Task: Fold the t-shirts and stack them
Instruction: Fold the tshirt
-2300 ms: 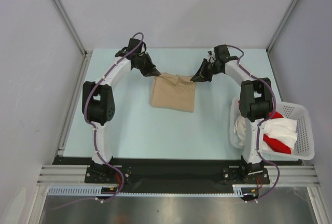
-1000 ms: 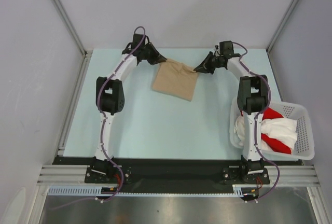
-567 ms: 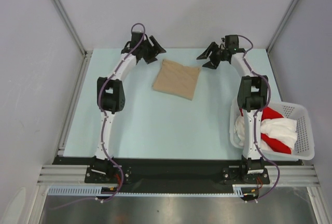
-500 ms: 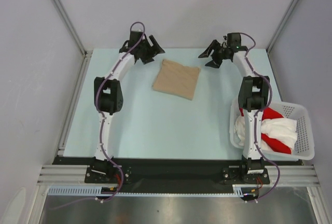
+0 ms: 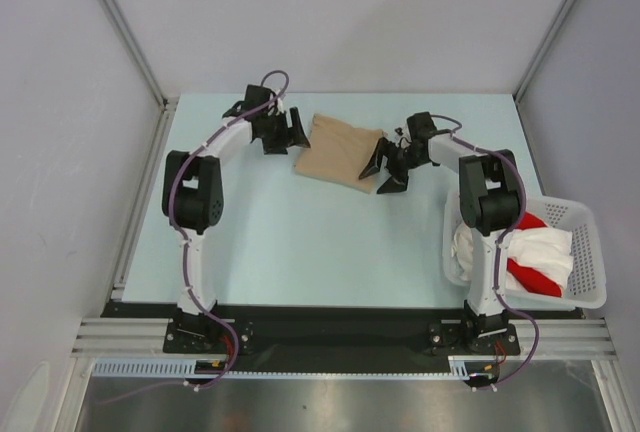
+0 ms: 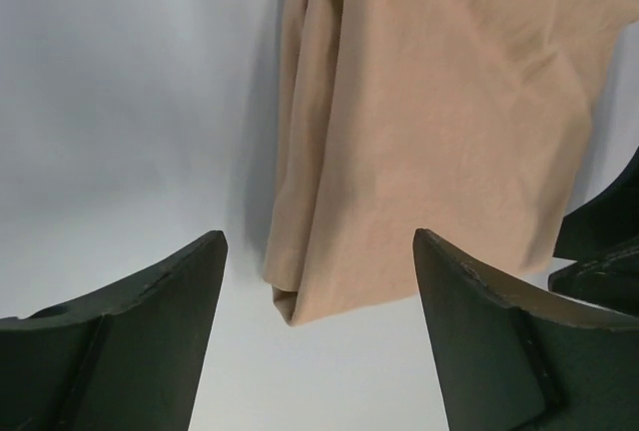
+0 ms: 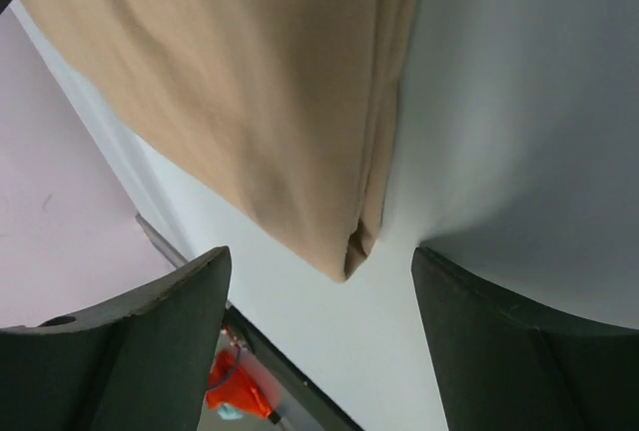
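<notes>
A beige-tan t-shirt (image 5: 338,152) lies folded into a small rectangle on the pale blue table (image 5: 300,242), toward the back. My left gripper (image 5: 290,139) stands open just off its left edge. In the left wrist view the shirt (image 6: 439,102) has a folded corner lying ahead between the fingers (image 6: 150,351), untouched. My right gripper (image 5: 383,174) is open at the shirt's near right corner. The right wrist view shows that corner of the shirt (image 7: 250,82) between its spread fingers (image 7: 499,341). Red and white t-shirts (image 5: 535,257) are bunched in the basket.
A white lattice basket (image 5: 590,242) stands at the table's right edge, beside the right arm's base. Grey walls and metal frame rails (image 5: 130,222) close in the table on the left, back and right.
Both grippers opened and let go of the beige shirt's far corners, drew back, then came toward me to its left edge and near right corner. The shirt settled flat.
</notes>
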Robot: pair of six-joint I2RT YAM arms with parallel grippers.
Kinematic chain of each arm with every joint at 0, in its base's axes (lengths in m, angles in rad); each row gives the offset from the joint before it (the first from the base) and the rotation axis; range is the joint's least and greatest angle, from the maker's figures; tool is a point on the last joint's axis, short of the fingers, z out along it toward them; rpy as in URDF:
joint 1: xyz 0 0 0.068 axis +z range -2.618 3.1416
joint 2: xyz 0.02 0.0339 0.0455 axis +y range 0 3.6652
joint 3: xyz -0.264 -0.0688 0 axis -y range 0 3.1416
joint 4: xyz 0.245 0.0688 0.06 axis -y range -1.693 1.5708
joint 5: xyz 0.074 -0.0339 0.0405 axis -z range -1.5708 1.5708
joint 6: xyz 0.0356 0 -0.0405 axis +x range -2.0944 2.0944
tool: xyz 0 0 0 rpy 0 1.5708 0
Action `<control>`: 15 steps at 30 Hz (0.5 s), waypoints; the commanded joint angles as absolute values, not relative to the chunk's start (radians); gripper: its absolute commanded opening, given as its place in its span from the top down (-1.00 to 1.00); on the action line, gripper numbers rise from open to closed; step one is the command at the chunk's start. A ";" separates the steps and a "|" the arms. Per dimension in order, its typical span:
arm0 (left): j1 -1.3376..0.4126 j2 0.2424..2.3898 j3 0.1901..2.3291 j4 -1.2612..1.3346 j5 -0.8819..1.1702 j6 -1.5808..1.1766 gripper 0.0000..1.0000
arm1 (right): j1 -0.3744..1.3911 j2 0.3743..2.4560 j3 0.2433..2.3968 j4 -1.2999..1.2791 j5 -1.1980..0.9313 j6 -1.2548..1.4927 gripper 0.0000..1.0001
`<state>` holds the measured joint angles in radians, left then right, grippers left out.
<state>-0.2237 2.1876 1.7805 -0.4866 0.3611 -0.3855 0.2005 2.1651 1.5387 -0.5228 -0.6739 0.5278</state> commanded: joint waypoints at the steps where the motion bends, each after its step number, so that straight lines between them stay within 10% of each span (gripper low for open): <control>1: -0.230 2.210 1.808 -0.440 0.417 -0.336 -0.60 | 0.210 2.117 1.505 -0.413 -0.672 0.526 -0.58; 11: -0.241 2.249 1.737 -0.397 0.551 -0.373 0.23 | 0.225 2.134 1.465 -0.388 -0.661 0.555 -0.03; 13: -0.241 2.237 1.691 -0.393 0.560 -0.391 0.86 | 0.225 2.125 1.453 -0.390 -0.661 0.552 0.15; 15: -0.242 2.220 1.651 -0.393 0.572 -0.402 0.99 | 0.226 2.112 1.428 -0.391 -0.670 0.543 0.42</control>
